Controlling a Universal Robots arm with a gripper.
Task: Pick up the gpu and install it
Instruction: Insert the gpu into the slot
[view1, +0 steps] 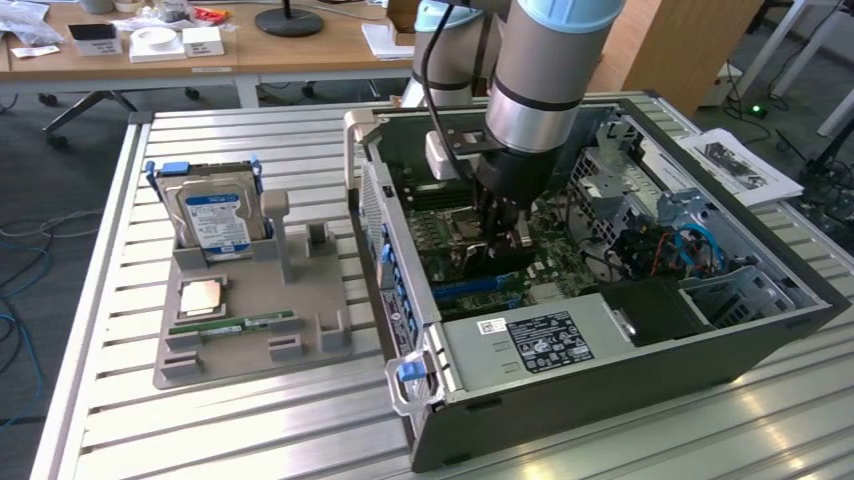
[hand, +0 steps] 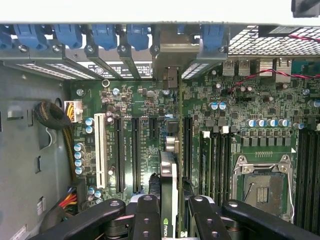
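Wrist view, and here we are inside the computer case (view1: 747, 330): the gripper (hand: 172, 206) has its jaws pinched narrow on the gpu (hand: 168, 170), one dark finger (hand: 147, 210) on each face of the card. The card stands on edge over the green motherboard (hand: 250, 110), running in line with the long black expansion slots (hand: 135, 155), with a white slot (hand: 100, 150) further off to one side. Its far end reaches towards the row of blue clips (hand: 105, 35) at the case wall. Whether the card's lower edge has met a slot, I cannot tell. The CPU socket (hand: 262, 185) sits well apart from it, on the side away from the white slot. In the exterior view, the arm (view1: 541, 90) plunges straight down into the open case, which lies on the slatted metal counter (view1: 200, 440). On the exterior view's left rests a grey holder tray (view1: 287, 345), where a hard drive (view1: 218, 222) with a blue label stands upright at the far end, and a slim green memory stick (view1: 247, 325) lies flat nearer the front.
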